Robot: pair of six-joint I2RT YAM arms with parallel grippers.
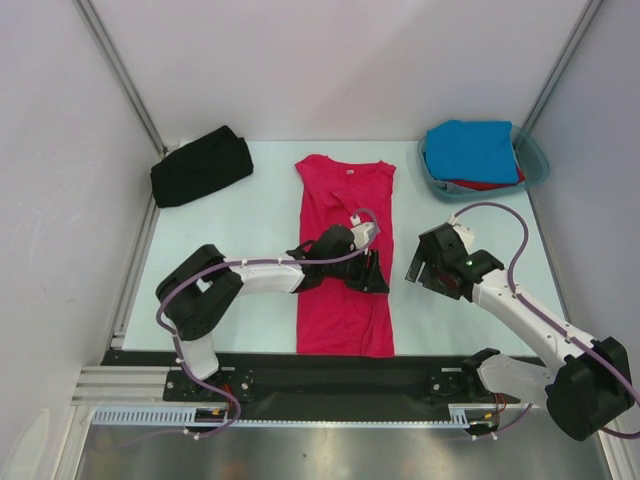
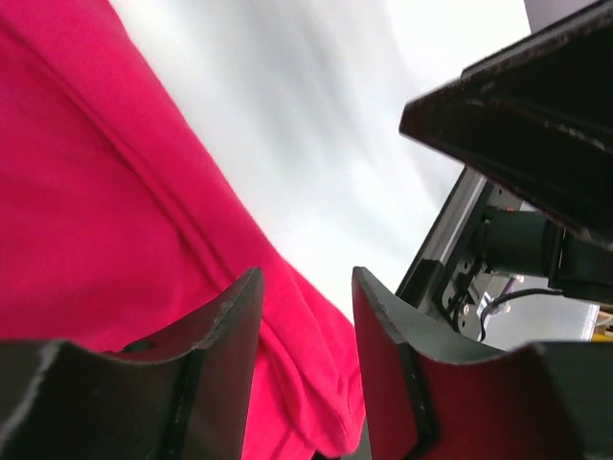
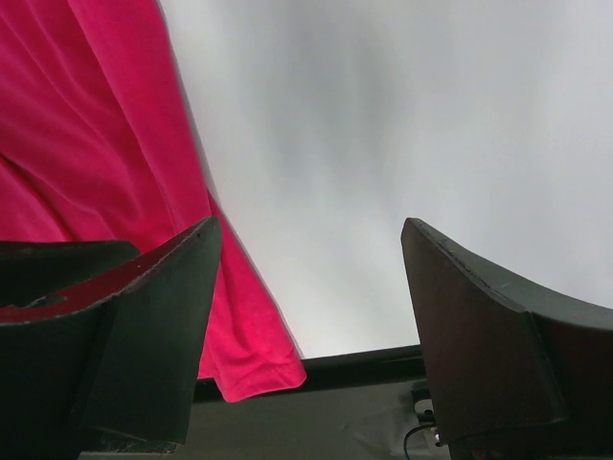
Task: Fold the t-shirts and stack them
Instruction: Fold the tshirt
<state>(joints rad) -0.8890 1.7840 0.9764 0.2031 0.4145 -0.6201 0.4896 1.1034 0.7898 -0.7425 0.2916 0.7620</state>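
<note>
**Fig. Taking hold at the long edge of the crimson-pink t-shirt**

The crimson-pink t-shirt point(image 1: 340, 205) lies flat as a long strip in the middle of the table point(image 1: 250, 250), neck away from me. It is light, limp cloth that will sag and slip over itself, so I judge its doubled right edge, midway down, the best place to pinch. My left gripper point(image 2: 306, 287) stands part-open astride that edge, not visibly clamped. My right gripper point(image 3: 311, 240) hangs wide and empty just beside the strip. Only the top view shows the black t-shirt point(image 1: 200, 167) far left and the blue t-shirt point(image 1: 470, 150) in the tub point(image 1: 537, 165). Only the left wrist view shows the edge between my jaws.
</note>
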